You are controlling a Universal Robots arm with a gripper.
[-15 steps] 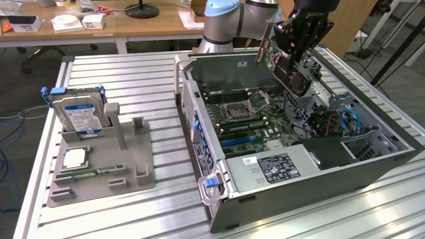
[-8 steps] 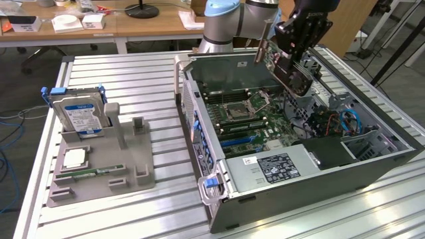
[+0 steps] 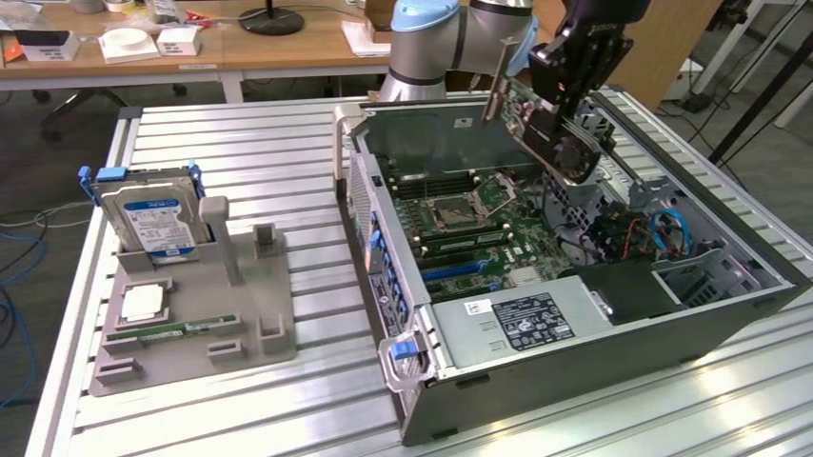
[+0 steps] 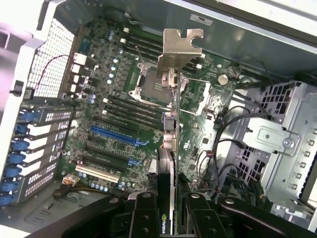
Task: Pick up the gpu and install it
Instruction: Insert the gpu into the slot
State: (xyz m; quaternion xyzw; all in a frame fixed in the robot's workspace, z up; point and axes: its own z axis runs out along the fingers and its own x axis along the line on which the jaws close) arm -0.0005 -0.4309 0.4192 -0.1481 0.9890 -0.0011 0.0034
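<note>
Black pincer (image 3: 561,93) clamped on the gpu (image 3: 543,129), tilted above the open case's (image 3: 597,381) motherboard (image 3: 473,221); hard drive (image 3: 152,219) stands well apart.

Silver-grey arm (image 3: 429,69) with pale-blue joint cap (image 3: 424,15) and black fingers (image 4: 144,219).

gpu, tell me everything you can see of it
The gpu is a thin flat card, green circuit board on one side, black on the other, with a silver metal bracket at its free end. The gripper clamps it from both sides, holding it tilted above the open computer case, over the motherboard, not seated.
</note>
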